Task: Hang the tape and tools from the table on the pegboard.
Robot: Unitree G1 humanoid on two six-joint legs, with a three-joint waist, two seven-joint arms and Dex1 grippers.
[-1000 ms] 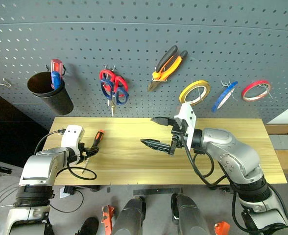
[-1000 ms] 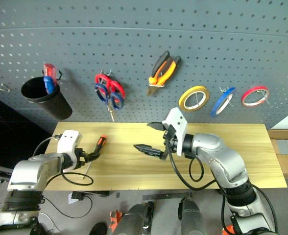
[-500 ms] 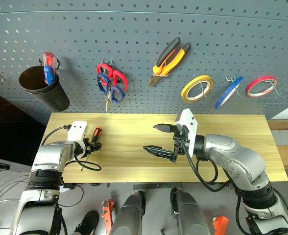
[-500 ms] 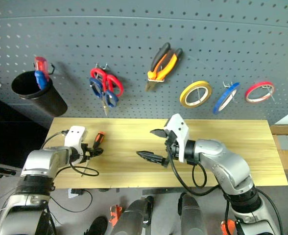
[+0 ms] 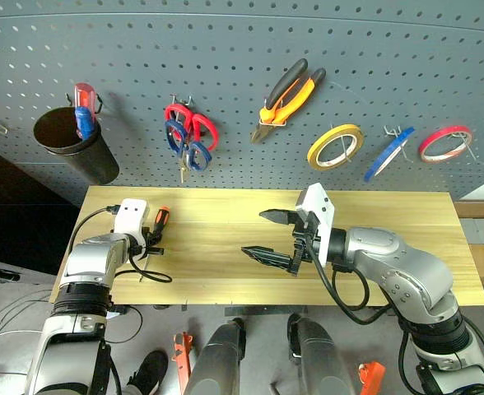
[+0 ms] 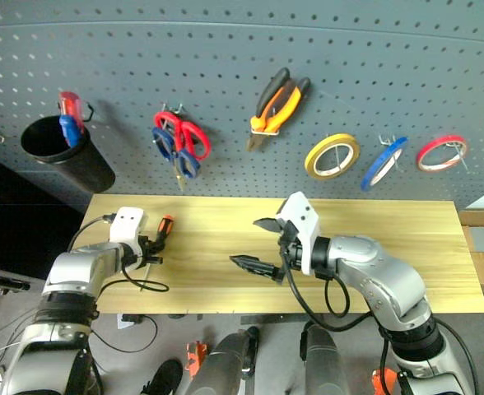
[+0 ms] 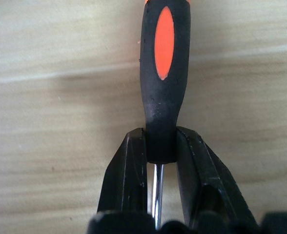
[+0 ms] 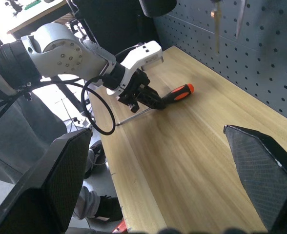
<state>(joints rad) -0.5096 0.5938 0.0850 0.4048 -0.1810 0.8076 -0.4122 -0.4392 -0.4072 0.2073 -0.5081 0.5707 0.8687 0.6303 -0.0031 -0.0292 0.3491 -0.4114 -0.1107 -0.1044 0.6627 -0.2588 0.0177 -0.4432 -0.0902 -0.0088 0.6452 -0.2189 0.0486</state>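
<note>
I see my left gripper (image 7: 160, 156) clamped on the screwdriver (image 7: 164, 73) lying on the table (image 5: 225, 247); my right gripper (image 5: 268, 236) hovers mid-table, jaws wide apart.

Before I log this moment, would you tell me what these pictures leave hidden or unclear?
- Screwdriver: in the left wrist view its handle end is cut off by the picture's edge, and most of its shaft is hidden behind the left gripper, jaws shut on the handle.
- Black cup on the pegboard: the red-and-blue screwdriver inside shows just its handle; the cup's wall hides the rest.
- Right wrist view: the hanging tools at the picture's edge are blurred and cut off.
</note>
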